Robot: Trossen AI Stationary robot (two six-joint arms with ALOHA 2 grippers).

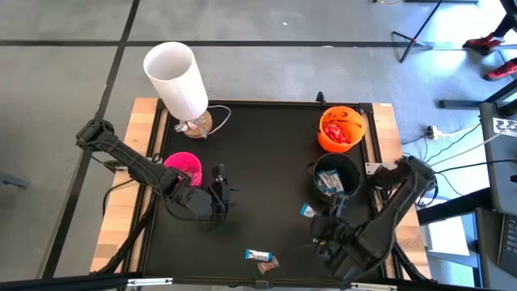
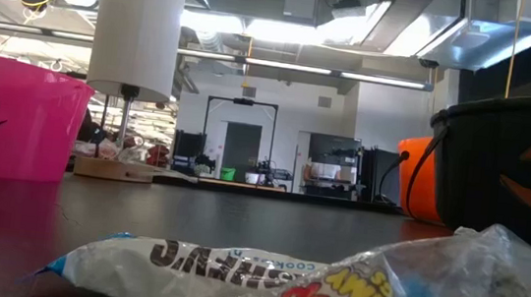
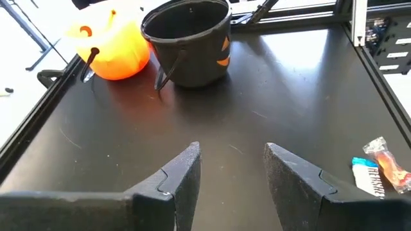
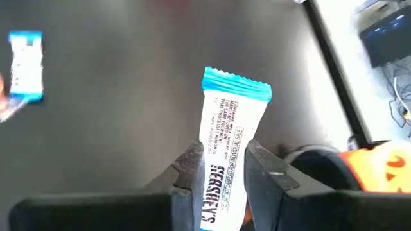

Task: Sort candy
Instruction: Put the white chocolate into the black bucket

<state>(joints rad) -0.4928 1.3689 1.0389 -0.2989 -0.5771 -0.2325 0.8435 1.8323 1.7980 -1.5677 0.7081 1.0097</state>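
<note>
Left hand (image 3: 231, 186) hovering over bare table (image 1: 258, 153) beside pink bowl (image 1: 184, 166), fingers spread, holding nothing. Further right: two candies (image 1: 262, 257) loose near front edge. Right hand (image 4: 221, 183) clamped on blue-and-white candy (image 4: 226, 147) — mid-sort, orange bowl (image 1: 342, 129) and black bowl already stocked.

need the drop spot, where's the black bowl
High view: the black bowl stands on the table's right side, just in front of the orange bowl, above the right arm.
</note>
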